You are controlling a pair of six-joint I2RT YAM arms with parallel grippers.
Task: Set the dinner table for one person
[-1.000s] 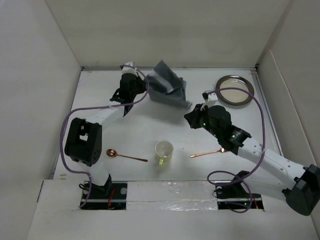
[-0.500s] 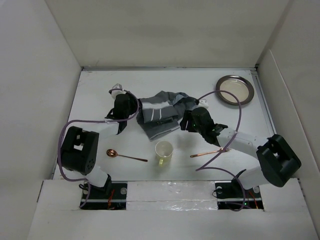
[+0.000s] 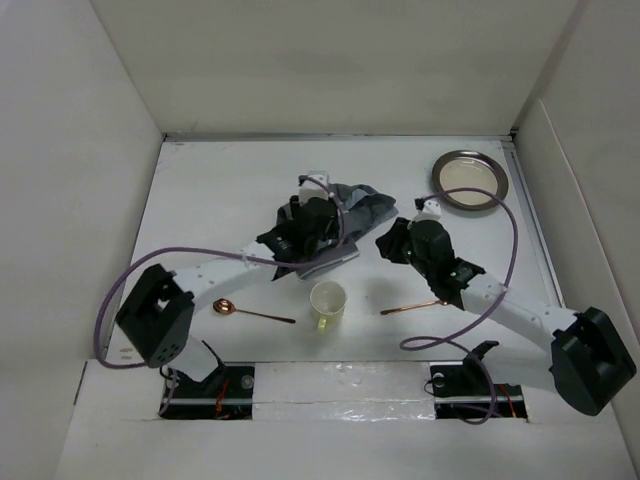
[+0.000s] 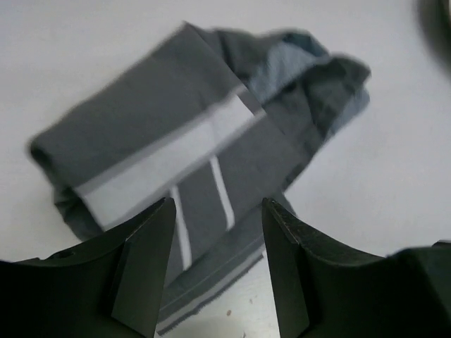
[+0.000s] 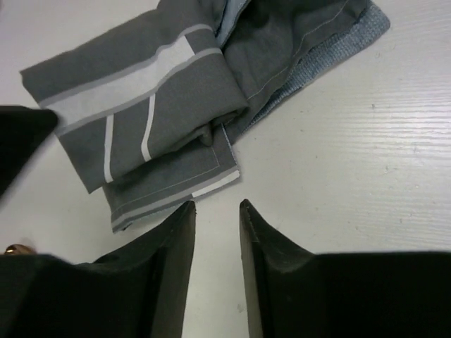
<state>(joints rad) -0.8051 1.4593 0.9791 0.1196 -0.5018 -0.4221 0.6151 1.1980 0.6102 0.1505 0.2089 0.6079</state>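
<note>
The white table point(image 3: 200, 190) fills the floor of a walled enclosure, with upright white panels along its left, far and right edges. Near its middle, slightly toward the far side, lies a dark grey white-striped cloth mat point(image 5: 141, 113), crumpled and folded over itself, flat on the surface. The left arm's fingers point(image 4: 217, 211) hang well above the mat, about half open and holding nothing. The right arm's fingers point(image 5: 216, 208) sit just off the mat's near-right edge over bare table, parted only narrowly, also empty. A round metal plate point(image 3: 469, 180) rests in the far right corner, close to the right edge. Toward the near edge stands a pale cup point(image 3: 328, 303), with a copper spoon point(image 3: 250, 311) to its left and a copper utensil point(image 3: 412, 307) to its right. The far left stretch of the table is broad and bare
</note>
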